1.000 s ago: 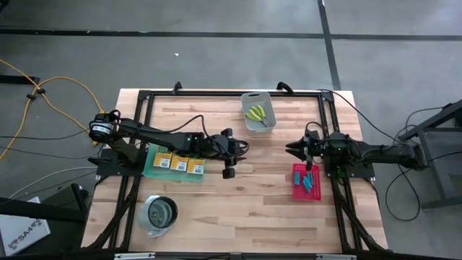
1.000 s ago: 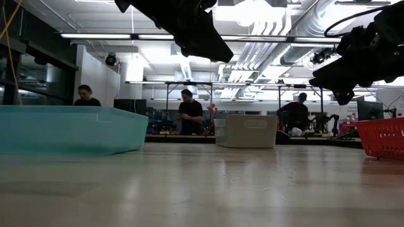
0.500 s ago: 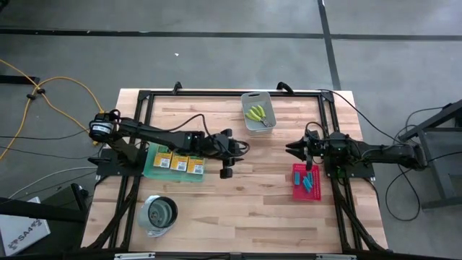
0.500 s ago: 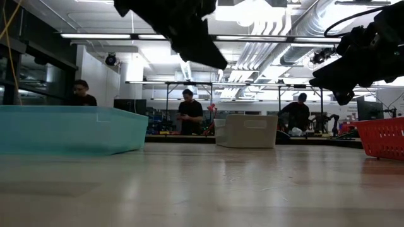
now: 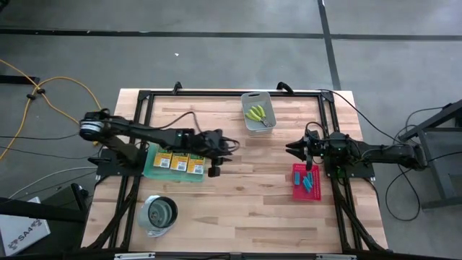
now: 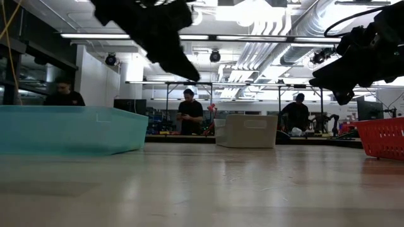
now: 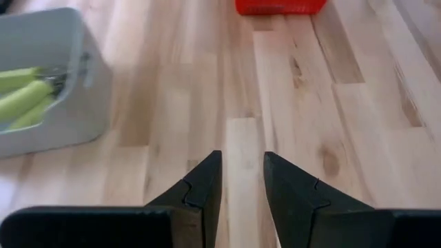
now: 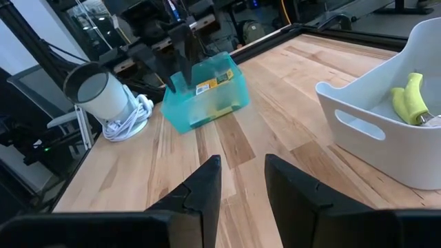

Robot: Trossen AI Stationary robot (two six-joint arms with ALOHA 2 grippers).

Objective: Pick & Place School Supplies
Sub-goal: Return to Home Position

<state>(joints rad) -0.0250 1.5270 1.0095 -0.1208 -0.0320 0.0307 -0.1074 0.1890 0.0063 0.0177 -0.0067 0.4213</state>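
Three yellow-and-green crayon boxes [image 5: 178, 162] lie side by side in the green tray [image 5: 150, 172]. Two yellow-green-handled tools [image 5: 255, 113] rest in the grey bin [image 5: 258, 127]; their handles [image 7: 21, 96] also show in the left wrist view. Light-blue blocks [image 5: 309, 180] lie in the red tray [image 5: 297, 193]. My left gripper [image 5: 214, 171] hovers open above bare wood just right of the green tray, pointing toward the table's right. My right gripper [image 5: 291, 149] hangs open above the table, just beyond the far end of the red tray, holding nothing.
A white lamp-like device with a coiled cord stands near the table's near-left corner. Black frame rails [image 5: 216, 92] run along the table's edges. Bare wood [image 5: 253, 188] lies between the green tray and the red tray. People stand at benches [image 6: 189, 113] in the room beyond.
My left gripper has swung toward the table's left, from the middle of the table to the right end of the green tray, staying raised and open. The right arm has kept still.
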